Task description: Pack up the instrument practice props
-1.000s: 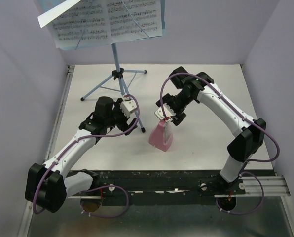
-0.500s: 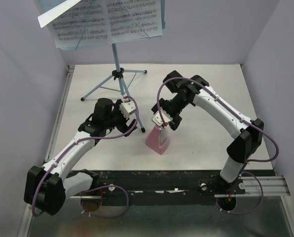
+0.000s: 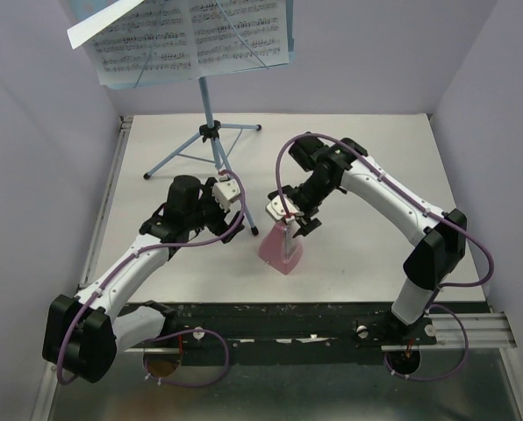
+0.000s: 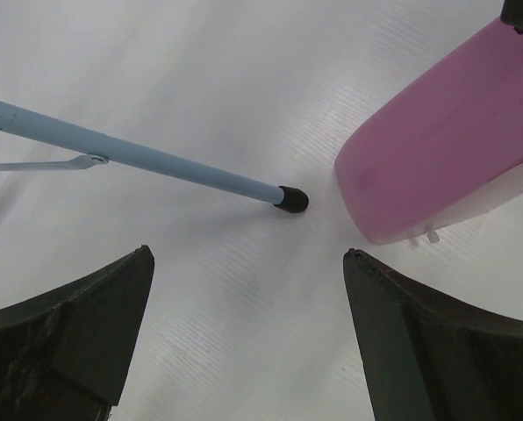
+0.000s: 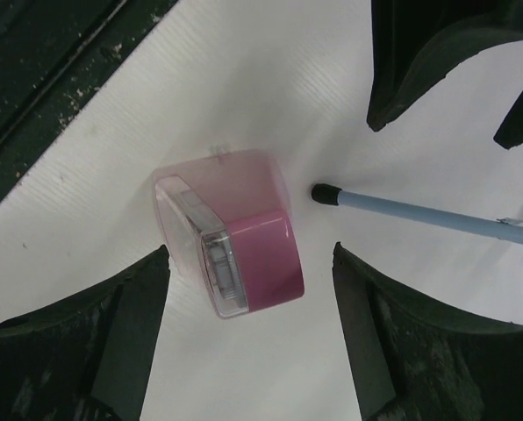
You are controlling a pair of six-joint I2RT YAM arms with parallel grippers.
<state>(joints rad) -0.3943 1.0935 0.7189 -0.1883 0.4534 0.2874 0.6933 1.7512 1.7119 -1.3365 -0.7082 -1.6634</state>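
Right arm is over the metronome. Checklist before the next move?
1. Right end effector open: ok.
2. Metronome centred under it in the wrist view: ok.
3. Metronome apart from stand leg tip: ok, but the gap is narrow.
4. Left end effector open and empty: ok.
5. Metronome base flat: cannot tell.

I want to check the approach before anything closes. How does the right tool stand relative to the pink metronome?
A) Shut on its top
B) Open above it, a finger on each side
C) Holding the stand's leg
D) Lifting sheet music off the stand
B: the right wrist view looks down on the metronome sitting between the spread fingers of the right tool, with bare table showing beside it.
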